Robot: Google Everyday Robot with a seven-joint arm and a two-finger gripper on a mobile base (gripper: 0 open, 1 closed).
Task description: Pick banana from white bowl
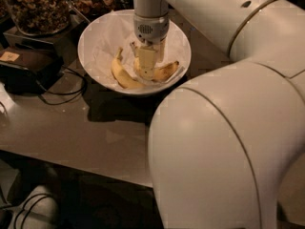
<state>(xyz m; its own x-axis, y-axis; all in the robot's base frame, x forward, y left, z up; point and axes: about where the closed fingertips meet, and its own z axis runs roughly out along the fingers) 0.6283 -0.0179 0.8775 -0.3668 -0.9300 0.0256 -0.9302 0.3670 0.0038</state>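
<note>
The white bowl [93, 37], lined with crinkled white paper, stands on the counter at the upper middle of the camera view. Two bananas lie in it. The speckled banana [167, 72] with a brownish end lies at the right of the bowl's bottom. A paler, cleaner banana [121, 74] lies to the left with its stem pointing up. My gripper [146, 67] points straight down into the bowl and sits low over the middle of the speckled banana, which it hides.
Glass jars of nuts [35, 6] stand behind the bowl at the upper left. A dark box with a black cable [28, 66] lies left of the bowl. My arm's large white elbow [224, 147] fills the right and lower right. The grey counter [71, 132] ends at a front edge below.
</note>
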